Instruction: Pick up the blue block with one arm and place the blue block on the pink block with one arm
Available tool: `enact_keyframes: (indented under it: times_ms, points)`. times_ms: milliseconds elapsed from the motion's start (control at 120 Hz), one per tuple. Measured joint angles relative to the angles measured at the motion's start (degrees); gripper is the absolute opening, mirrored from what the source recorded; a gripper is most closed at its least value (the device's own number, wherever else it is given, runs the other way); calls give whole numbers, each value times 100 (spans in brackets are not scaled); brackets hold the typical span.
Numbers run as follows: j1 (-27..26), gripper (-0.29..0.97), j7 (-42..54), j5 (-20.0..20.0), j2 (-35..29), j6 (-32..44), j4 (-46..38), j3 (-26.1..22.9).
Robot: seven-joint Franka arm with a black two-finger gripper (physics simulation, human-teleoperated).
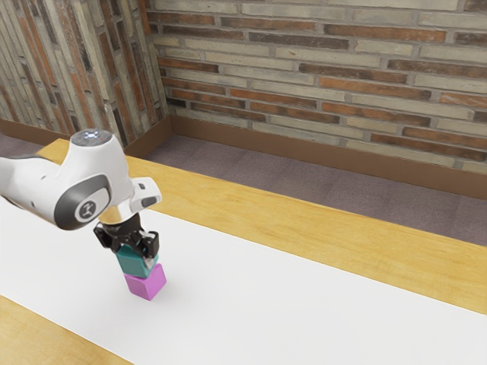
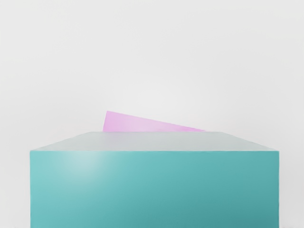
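The blue block is a teal cube sitting on top of the pink block, slightly turned against it. My gripper comes down from above and is shut on the blue block's upper part, a black finger on each side. In the wrist view the blue block looms large just under my hand. A thin wedge of the pink block peeks out beyond its far edge.
Both blocks stand on a white mat that covers the middle of a wooden table. A brick wall rises behind the table. The white arm reaches in from the exterior view's left.
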Motion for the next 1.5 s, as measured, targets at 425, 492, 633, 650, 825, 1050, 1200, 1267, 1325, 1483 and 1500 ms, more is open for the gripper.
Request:
enact_keyframes:
  times_ms: [425, 492, 633, 650, 825, 1050, 1200, 1267, 1325, 1483, 1500]
  points:
    - [22, 37, 287, -17, -39, 25, -24, 8]
    - [41, 37, 389, -63, -39, 41, -26, 11]
    - [59, 37, 572, -164, -38, 63, -27, 16]
    - [60, 37, 591, -172, -36, 65, -27, 16]
    - [70, 37, 770, -263, -22, 82, -22, 25]
    - [129, 37, 1030, -353, 10, 133, -5, 25]
    - [150, 37, 1159, -492, 36, 150, 11, 28]
    - [167, 37, 1207, -543, 35, 143, 15, 32]
    - [173, 37, 1244, -571, 33, 137, 16, 33]
    - [175, 37, 1329, -604, 32, 128, 9, 34]
    - [175, 37, 1336, -606, 32, 127, 9, 34]
